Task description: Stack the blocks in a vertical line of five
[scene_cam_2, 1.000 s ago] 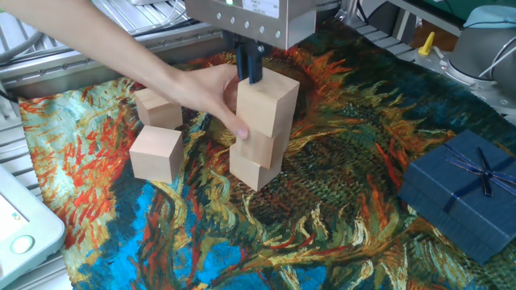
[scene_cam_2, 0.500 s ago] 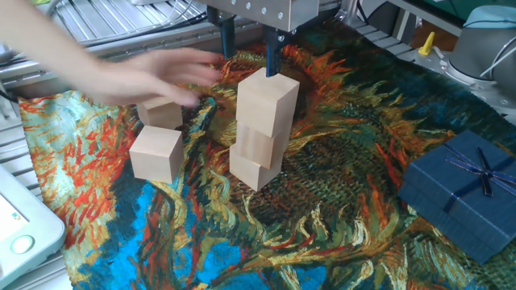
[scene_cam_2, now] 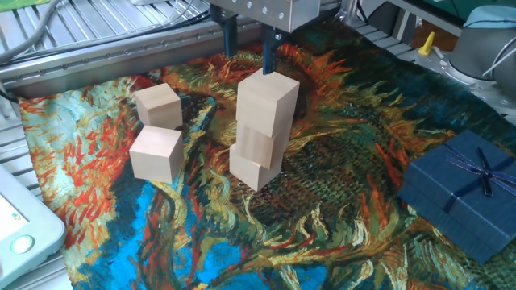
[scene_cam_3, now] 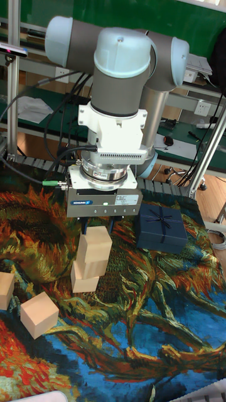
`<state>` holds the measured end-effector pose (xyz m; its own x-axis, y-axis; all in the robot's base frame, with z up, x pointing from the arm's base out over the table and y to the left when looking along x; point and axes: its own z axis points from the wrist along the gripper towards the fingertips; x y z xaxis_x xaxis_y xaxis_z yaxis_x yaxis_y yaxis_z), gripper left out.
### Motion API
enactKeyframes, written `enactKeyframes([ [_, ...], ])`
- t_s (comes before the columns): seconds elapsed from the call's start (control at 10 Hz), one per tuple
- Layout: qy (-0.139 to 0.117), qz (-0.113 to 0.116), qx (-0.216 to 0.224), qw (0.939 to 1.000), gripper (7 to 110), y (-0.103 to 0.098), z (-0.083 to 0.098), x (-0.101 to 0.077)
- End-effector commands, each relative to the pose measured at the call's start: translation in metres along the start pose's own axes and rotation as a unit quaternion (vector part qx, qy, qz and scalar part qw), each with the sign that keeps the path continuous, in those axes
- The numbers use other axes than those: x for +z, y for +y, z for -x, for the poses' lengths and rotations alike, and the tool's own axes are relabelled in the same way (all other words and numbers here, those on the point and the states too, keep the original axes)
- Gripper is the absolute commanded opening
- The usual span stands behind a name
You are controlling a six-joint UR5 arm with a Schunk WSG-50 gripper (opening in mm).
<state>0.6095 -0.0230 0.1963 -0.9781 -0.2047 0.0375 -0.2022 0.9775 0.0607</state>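
Three pale wooden blocks stand stacked mid-cloth: top block [scene_cam_2: 268,101] [scene_cam_3: 94,245], middle block [scene_cam_2: 260,145] [scene_cam_3: 88,269] and bottom block [scene_cam_2: 253,171] [scene_cam_3: 83,284], each slightly twisted against the one below. Two loose blocks lie to the left, one at the back [scene_cam_2: 158,105] [scene_cam_3: 5,290] and one nearer the front [scene_cam_2: 156,153] [scene_cam_3: 39,314]. My gripper [scene_cam_2: 250,47] [scene_cam_3: 96,224] hovers just over the top block, open, its dark fingers spread and holding nothing.
A dark blue ribboned gift box [scene_cam_2: 463,193] [scene_cam_3: 161,227] sits at the right on the painted cloth. A white device [scene_cam_2: 20,234] occupies the front left corner. Metal rails [scene_cam_2: 97,48] run along the back left edge.
The human hand that steadied the stack has pulled away to the left and is gone. My gripper's fingers, close together at the top block a second ago, have spread apart.
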Motion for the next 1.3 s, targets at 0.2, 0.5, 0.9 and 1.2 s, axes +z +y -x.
enactKeyframes([
  [0.2, -0.008, 0.013, 0.035, 0.9993, 22, 0.008, -0.006, -0.005],
  [0.5, -0.019, 0.028, 0.037, 0.9988, 7, 0.017, -0.005, -0.008],
  [0.9, -0.008, 0.042, 0.045, 0.9981, 7, 0.041, -0.021, 0.001],
  [1.2, -0.010, 0.042, 0.049, 0.9979, 7, 0.051, -0.030, 0.006],
])
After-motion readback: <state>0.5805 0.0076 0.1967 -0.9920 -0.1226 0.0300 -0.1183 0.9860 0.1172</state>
